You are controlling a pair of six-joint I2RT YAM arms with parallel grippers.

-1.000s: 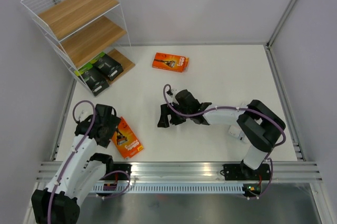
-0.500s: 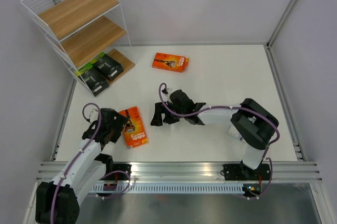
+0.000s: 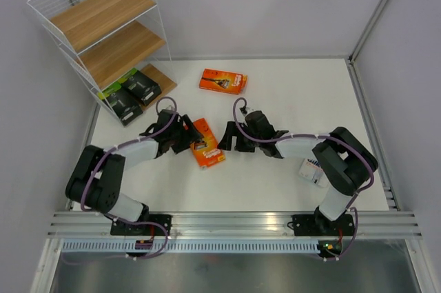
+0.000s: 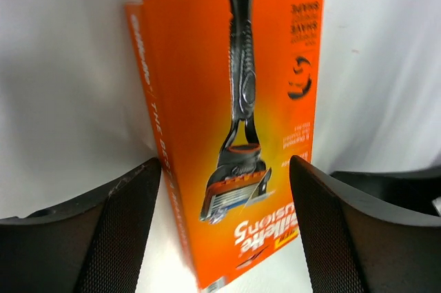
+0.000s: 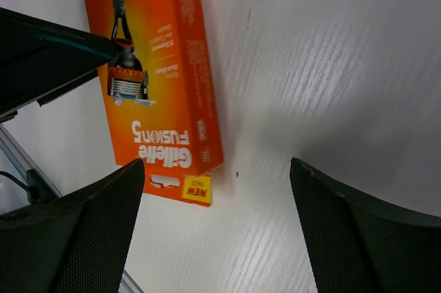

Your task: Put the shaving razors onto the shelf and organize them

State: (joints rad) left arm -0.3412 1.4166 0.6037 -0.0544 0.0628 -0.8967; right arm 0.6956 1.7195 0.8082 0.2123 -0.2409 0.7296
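An orange razor pack (image 3: 207,143) (image 4: 227,127) lies at mid-table between the fingers of my left gripper (image 3: 187,136) (image 4: 224,165). The jaws are open and flank its long sides. A strip of table shows beside the left finger (image 4: 124,231). My right gripper (image 3: 231,143) (image 5: 217,169) is open and empty just right of that pack (image 5: 158,79). A second orange pack (image 3: 222,81) lies at the back. Two black packs with green ends (image 3: 122,105) (image 3: 141,87) rest on the bottom board of the shelf (image 3: 103,10). A white-and-blue pack (image 3: 313,171) lies partly under my right arm.
The shelf stands in the far-left corner against the grey wall; its upper two boards are bare. A metal rail (image 3: 234,223) runs along the near edge. Both arms reach toward the centre, their grippers close together.
My left arm swung from the near left toward the centre, and the orange pack travelled with it up and to the right. Its fingers narrowed. The right gripper shifted slightly right.
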